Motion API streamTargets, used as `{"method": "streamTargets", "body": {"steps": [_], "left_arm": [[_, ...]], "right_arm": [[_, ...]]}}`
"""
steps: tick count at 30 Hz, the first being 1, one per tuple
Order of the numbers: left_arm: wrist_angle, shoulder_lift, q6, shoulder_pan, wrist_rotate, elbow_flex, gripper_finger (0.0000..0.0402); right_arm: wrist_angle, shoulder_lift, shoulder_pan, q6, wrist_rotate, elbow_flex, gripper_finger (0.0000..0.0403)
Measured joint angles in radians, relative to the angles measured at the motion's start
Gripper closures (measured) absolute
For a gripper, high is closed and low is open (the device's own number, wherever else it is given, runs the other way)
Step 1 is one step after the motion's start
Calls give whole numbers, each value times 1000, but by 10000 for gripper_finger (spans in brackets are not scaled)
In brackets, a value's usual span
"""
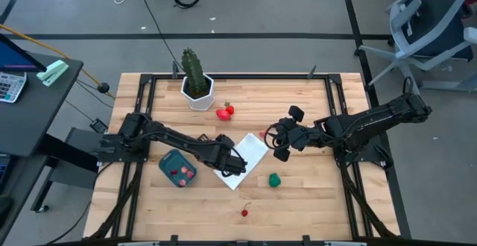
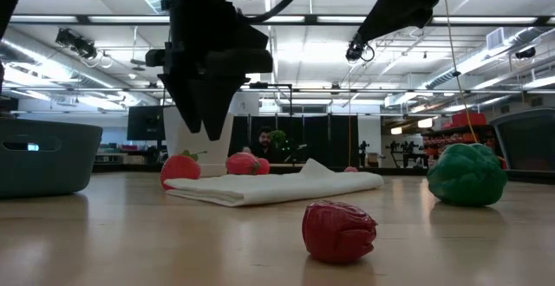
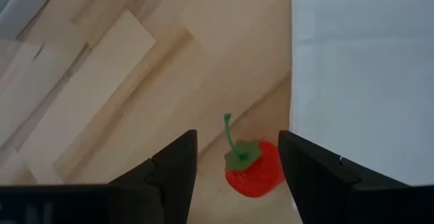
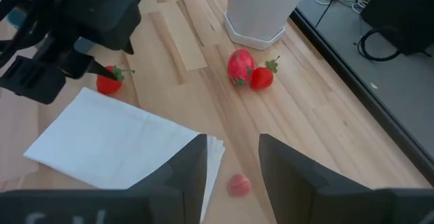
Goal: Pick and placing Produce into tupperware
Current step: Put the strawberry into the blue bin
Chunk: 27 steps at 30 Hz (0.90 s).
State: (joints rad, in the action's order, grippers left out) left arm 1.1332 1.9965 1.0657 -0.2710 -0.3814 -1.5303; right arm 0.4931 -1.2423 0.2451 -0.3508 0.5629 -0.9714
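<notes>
My left gripper (image 1: 232, 162) is open and hangs over a red strawberry (image 3: 252, 168) with a green stem. The strawberry lies on the wood at the white panel's (image 1: 247, 155) edge. The fingers stand on either side of the berry and above it (image 2: 179, 169). The teal tub (image 1: 177, 168) sits just to the left, with red pieces inside. My right gripper (image 1: 274, 144) is open and raised over a pinkish ball (image 4: 237, 184) beside the panel. Two red fruits (image 1: 225, 112) lie by the pot. A green piece (image 1: 274, 180) and a red berry (image 1: 244, 212) lie nearer the near edge.
A white hexagonal pot (image 1: 198, 93) with a tall green cactus stands near the table's far edge. The two arms reach in from opposite sides and meet at the panel. Bare wood lies along the near edge and on the table's right side. A person shows far off in the room.
</notes>
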Motion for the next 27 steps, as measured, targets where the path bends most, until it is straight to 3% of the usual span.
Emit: {"method": "streamTargets", "body": {"steps": [13, 20, 27], "left_arm": [[-7, 0, 57, -4, -1, 6, 195], [-98, 1, 96, -3, 15, 141, 194], [-102, 1, 120, 0, 15, 159, 209]], "right_arm": [[0, 0, 0, 0, -26, 0, 261], [0, 0, 0, 0, -42, 0, 261], [2, 0, 0, 1, -41, 0, 261]]}}
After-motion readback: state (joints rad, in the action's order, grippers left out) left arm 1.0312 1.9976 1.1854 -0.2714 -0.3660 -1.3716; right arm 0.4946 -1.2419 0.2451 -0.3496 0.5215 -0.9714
